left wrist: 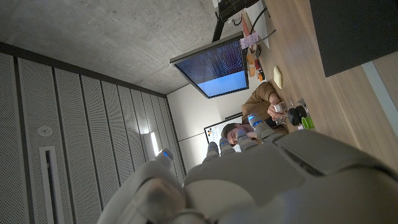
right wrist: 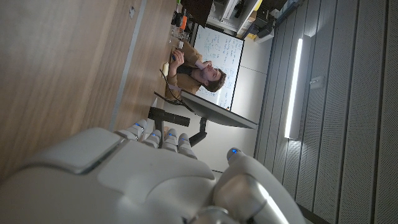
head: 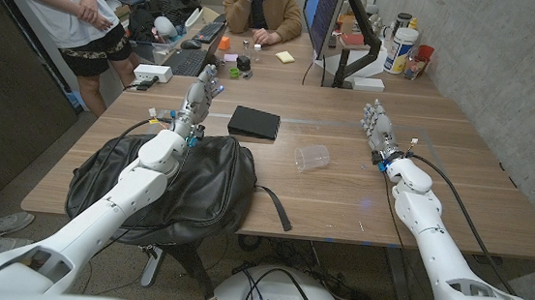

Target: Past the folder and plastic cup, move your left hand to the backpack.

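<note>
The wooden counter is seen from the head view, with nothing on it carrying a label or writing that can be read. A whiteboard with handwriting is visible behind a seated person in the right wrist view, but the writing is too small to be made out.

The black backpack is laid flat at the counter's near left edge, its long axis running left to right across the counter, and a strap is trailed from its right end toward the near edge. The left arm is stretched over the backpack's upper part.

The black folder is placed beyond the backpack, near the counter's middle, with its longer side running left to right. The clear plastic cup is tipped on its side to the right of the backpack and nearer than the folder, its mouth turned toward the left.

The left hand is held past the backpack's far edge, just left of the folder, fingers extended and apart with nothing grasped. The right hand is held on the counter's right side, well apart from the cup, fingers likewise extended and empty.
</note>
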Tool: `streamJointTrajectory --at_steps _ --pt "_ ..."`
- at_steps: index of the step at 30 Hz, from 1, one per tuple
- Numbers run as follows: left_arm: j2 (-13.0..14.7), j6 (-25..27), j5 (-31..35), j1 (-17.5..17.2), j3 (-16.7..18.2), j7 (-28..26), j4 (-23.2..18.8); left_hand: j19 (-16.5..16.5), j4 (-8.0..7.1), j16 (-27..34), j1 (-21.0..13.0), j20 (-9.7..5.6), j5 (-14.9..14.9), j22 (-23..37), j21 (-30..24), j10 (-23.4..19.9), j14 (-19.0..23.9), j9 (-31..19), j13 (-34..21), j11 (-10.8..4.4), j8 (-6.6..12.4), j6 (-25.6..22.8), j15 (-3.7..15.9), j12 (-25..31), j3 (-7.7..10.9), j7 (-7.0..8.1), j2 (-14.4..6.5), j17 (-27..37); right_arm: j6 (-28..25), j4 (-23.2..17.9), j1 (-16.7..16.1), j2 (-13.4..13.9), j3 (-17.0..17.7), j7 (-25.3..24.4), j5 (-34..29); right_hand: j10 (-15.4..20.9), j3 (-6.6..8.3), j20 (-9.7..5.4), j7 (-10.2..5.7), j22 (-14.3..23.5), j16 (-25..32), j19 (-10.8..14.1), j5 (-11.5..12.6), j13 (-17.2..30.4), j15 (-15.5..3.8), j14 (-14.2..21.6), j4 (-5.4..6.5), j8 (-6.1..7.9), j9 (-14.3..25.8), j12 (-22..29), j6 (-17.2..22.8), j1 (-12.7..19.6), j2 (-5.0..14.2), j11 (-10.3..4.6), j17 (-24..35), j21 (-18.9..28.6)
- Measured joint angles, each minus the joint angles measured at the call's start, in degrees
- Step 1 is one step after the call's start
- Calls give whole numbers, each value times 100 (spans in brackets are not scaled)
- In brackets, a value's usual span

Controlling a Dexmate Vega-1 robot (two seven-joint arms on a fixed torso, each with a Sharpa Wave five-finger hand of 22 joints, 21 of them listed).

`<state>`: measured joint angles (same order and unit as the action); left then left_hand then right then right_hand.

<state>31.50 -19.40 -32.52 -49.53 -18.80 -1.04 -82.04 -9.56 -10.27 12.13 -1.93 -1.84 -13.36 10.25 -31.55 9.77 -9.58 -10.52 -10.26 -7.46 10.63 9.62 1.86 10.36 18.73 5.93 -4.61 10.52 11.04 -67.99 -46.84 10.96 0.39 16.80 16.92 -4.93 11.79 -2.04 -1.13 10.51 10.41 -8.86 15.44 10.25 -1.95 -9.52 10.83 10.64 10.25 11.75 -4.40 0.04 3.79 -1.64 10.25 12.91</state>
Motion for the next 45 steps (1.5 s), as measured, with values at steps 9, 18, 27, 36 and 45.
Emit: streamJointTrajectory --at_steps 9,18,27,36,45 --pt "38 -3 45 -47 21 -33 -104 0 23 0 0 0 0 0 0 0 0 0 0 0 0 0 0 0 22 0 0 0 1 -35 -22 3 3 3 12 0 0 0 0 0 0 0 0 0 0 0 0 0 0 0 0 0 0 0 0 0" --pt "89 -18 112 -100 55 -73 -215 0 23 0 -23 0 0 0 22 0 0 0 0 0 0 0 0 0 23 0 -23 0 3 -52 -46 4 3 3 20 0 0 0 0 0 0 0 -41 0 0 0 0 0 0 0 0 0 0 0 0 0" --pt "122 -32 182 -140 73 -108 -280 0 25 0 -23 0 0 0 22 0 0 0 0 0 0 33 0 0 25 32 -23 0 4 -90 -74 2 -1 -6 23 0 0 0 0 0 0 0 -41 0 0 0 0 0 0 0 0 0 0 0 0 1" --pt "151 -74 255 -179 100 -135 -339 0 39 0 -39 0 0 0 42 0 0 0 0 0 0 33 0 0 39 32 -7 0 6 -110 -91 -7 -14 -29 23 0 0 0 0 0 0 0 -40 0 0 0 0 0 0 0 0 0 0 0 0 -23" --pt "188 -109 334 -223 126 -174 -406 0 32 0 -69 0 0 0 41 0 0 0 0 0 0 32 0 0 79 32 -37 0 14 -111 -97 -26 -38 -52 22 0 0 0 0 0 0 0 -40 0 0 0 0 0 0 0 0 0 0 0 0 -23"
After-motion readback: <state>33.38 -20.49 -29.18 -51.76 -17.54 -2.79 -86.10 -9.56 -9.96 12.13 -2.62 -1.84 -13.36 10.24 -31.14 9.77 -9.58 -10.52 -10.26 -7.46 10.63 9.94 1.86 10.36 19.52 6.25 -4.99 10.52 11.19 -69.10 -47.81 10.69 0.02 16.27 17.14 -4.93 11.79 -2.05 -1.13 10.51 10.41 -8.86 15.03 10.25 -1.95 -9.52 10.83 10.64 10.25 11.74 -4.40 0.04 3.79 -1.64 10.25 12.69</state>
